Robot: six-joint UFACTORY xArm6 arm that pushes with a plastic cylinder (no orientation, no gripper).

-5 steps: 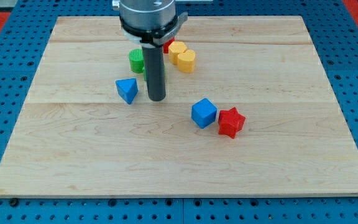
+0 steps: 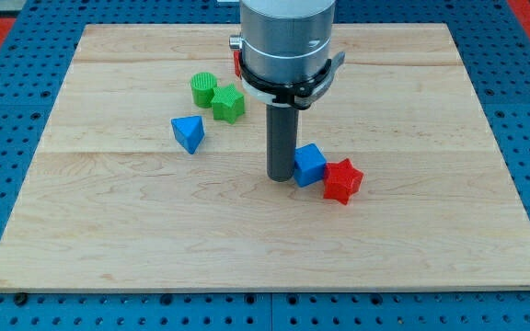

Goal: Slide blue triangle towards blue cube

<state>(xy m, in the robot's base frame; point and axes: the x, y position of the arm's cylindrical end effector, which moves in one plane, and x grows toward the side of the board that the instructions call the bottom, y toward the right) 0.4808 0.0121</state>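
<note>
Wooden table [image 2: 109, 230] carrying the blocks, with the arm's grey housing [image 2: 286, 41] cut off at the view's top and hiding whatever lies behind it; only a red sliver [image 2: 236, 64] shows at its left edge. No gripper is fitted, so nothing is grasped. My tip [image 2: 281, 176] touches the blue cube [image 2: 310, 165] on its left side. A red star [image 2: 342, 180] abuts the cube's right. The blue triangle [image 2: 189, 133] lies well left of the cube. A green cylinder [image 2: 203, 88] and a green block [image 2: 229, 103], shape unclear, sit further up-left.
</note>
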